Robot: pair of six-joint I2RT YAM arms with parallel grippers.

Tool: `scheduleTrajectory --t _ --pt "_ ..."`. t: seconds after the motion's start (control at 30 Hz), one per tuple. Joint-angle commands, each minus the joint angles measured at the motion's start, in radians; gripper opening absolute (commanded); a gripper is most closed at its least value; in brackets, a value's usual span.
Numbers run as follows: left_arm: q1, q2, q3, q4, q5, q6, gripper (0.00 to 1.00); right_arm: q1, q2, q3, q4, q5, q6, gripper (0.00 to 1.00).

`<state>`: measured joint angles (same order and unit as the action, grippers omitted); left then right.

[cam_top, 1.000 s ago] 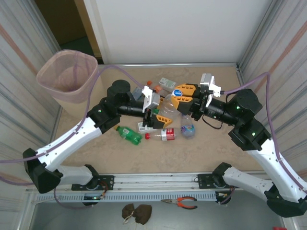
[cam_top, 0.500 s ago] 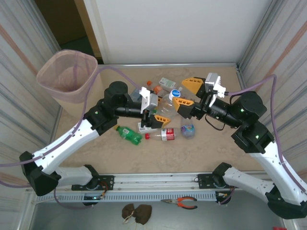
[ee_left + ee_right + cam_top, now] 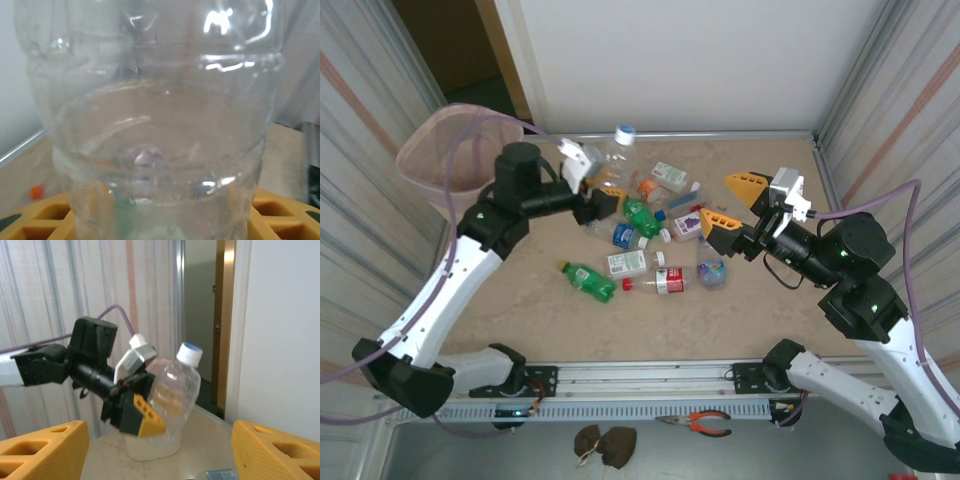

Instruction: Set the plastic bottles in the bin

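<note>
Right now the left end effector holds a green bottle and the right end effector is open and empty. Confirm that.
Wrong on the colour: the bottle in the left end effector is clear, not green, as the right wrist view shows. The right end effector is open and empty, as stated.

Robot lab test cell, corrugated wall panels point(image 3: 360, 150), metal mounting rail point(image 3: 640, 372) in front (pliers point(image 3: 695, 423) lying just beside it)

bin point(image 3: 460, 160): far left | held bottle point(image 3: 617, 155): in left hand point(image 3: 603, 200), right of bin | bottles point(image 3: 640, 217): on table point(image 3: 530, 300) | right hand point(image 3: 730, 205): rightmost
</note>
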<state>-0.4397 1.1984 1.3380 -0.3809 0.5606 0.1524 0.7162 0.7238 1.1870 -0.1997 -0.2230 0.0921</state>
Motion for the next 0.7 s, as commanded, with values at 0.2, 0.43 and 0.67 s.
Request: scheduleTrajectory --t 0.2,0.43,0.67 --pt "0.365 0.023 0.193 -0.272 -0.085 0.011 0.54 0.006 -0.001 -0.010 -0.026 0.031 -0.027 0.74" --pt "0.560 0.129 0.312 -0.376 -0.141 0.067 0.54 0.006 0.014 -0.009 -0.019 0.022 -0.016 0.73" --pt "0.641 0.241 0.382 -0.487 -0.232 0.089 0.54 0.005 0.013 -0.017 -0.016 0.015 0.004 0.73"
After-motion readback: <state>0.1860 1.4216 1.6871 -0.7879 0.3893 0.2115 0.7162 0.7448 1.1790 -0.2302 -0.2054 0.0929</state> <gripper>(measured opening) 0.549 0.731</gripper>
